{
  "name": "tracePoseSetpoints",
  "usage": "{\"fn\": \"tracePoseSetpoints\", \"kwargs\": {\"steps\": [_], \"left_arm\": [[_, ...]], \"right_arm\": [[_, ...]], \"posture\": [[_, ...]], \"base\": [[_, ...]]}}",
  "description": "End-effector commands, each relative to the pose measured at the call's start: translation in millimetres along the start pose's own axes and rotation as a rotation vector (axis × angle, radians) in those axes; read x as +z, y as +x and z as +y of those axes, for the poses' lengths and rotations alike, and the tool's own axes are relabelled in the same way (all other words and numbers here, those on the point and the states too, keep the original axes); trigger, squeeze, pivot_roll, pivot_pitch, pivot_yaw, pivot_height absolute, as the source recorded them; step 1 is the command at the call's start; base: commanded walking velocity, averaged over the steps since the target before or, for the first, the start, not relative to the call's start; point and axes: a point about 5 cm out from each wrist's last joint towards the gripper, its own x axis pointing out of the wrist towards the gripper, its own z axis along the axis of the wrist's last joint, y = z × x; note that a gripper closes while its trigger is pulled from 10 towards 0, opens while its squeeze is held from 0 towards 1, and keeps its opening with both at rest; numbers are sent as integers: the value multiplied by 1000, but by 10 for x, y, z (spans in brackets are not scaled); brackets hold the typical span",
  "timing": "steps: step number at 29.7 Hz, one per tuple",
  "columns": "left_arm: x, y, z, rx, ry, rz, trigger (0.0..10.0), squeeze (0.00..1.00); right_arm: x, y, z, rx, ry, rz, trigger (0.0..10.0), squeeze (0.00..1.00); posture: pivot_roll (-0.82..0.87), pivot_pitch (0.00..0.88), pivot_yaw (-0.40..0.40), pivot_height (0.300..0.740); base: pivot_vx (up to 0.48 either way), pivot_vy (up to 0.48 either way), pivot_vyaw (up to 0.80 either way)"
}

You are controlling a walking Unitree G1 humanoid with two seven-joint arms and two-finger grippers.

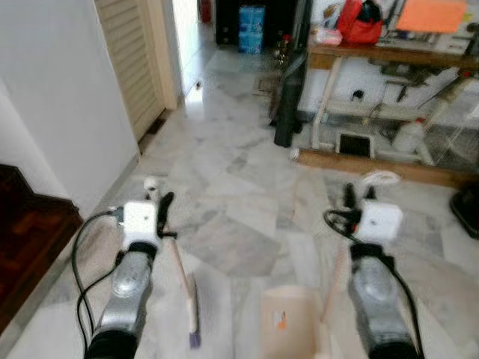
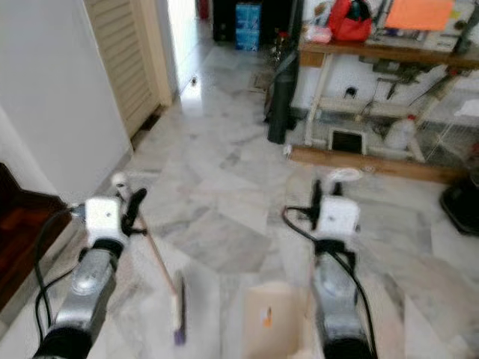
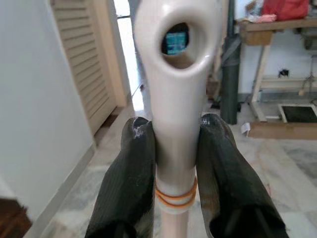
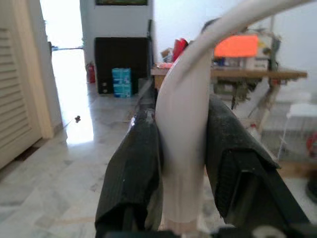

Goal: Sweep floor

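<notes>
My left gripper [image 1: 163,203] is shut on the white handle of a small broom [image 1: 179,273], whose brush head [image 1: 194,318] rests on the marble floor [image 1: 232,187] at lower centre. In the left wrist view both black fingers [image 3: 130,168] clamp the handle [image 3: 176,99] just below its hanging hole. My right gripper [image 1: 350,196] is shut on the curved white handle [image 4: 183,129] of a cream dustpan [image 1: 288,321], which stands on the floor between my arms.
A white wall [image 1: 60,97] and louvred door [image 1: 135,52] run along the left, with a dark wooden step [image 1: 30,239] at lower left. A cluttered wooden table [image 1: 389,56] with a red bag [image 1: 361,21] stands at right; dark folded items [image 1: 288,97] lean against it.
</notes>
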Motion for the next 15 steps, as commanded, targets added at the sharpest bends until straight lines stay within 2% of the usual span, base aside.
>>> {"fn": "tracePoseSetpoints", "kwargs": {"steps": [1,15], "left_arm": [[113,61,-29,-4,-1,-55,10000,0],[115,88,-52,2,-15,-58,10000,0]], "right_arm": [[101,48,-67,-25,1,-50,10000,0],[130,91,-79,-24,-5,-61,10000,0]], "posture": [[-66,0,25,740],[-107,0,18,740]], "base": [[345,0,0],[344,0,0]]}}
